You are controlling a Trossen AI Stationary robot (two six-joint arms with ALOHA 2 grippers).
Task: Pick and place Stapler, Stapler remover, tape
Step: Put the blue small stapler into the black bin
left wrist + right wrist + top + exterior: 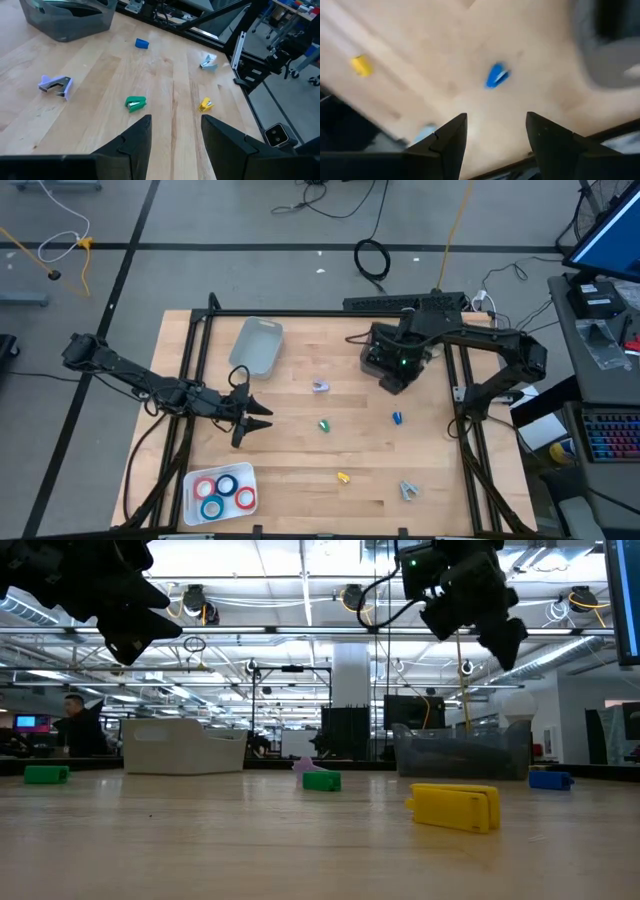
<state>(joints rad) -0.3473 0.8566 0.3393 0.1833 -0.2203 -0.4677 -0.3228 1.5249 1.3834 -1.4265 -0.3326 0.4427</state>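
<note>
Both of my grippers stand with their fingers apart and hold nothing. From above, my left gripper (258, 417) hovers over the left-centre of the pale wooden table (300, 470), while my right gripper (393, 379) hangs over the far right part. At the near left edge a shallow white tray (193, 485) carries four small flat tape rolls with white cores (224, 493), two red and two blue. A grey translucent plastic bin (257, 344) sits far left. Scattered between my arms lie a lilac staple remover (320, 386), a small green stapler (324, 424), a small blue stapler (397, 418), a small yellow stapler (344, 477) and a pale blue-grey staple remover (408, 491) near the front right. At table height the yellow stapler (455, 808) lies closest, the green one (321, 780) behind it with the lilac remover (301, 765) just beyond, and the blue stapler (549, 779) off to one side; both grippers hang dark above the table. Past my left fingers (136, 145), spread over bare wood, I see the green stapler (135, 103) nearest, the yellow one (205, 104), the lilac remover (56, 85), the blue stapler (142, 43), the pale remover (208, 62) and the grey bin (70, 20). Past my right fingers (447, 145), also parted, the blue stapler (495, 75) lies on the wood, with the yellow one (361, 65) farther off.
</note>
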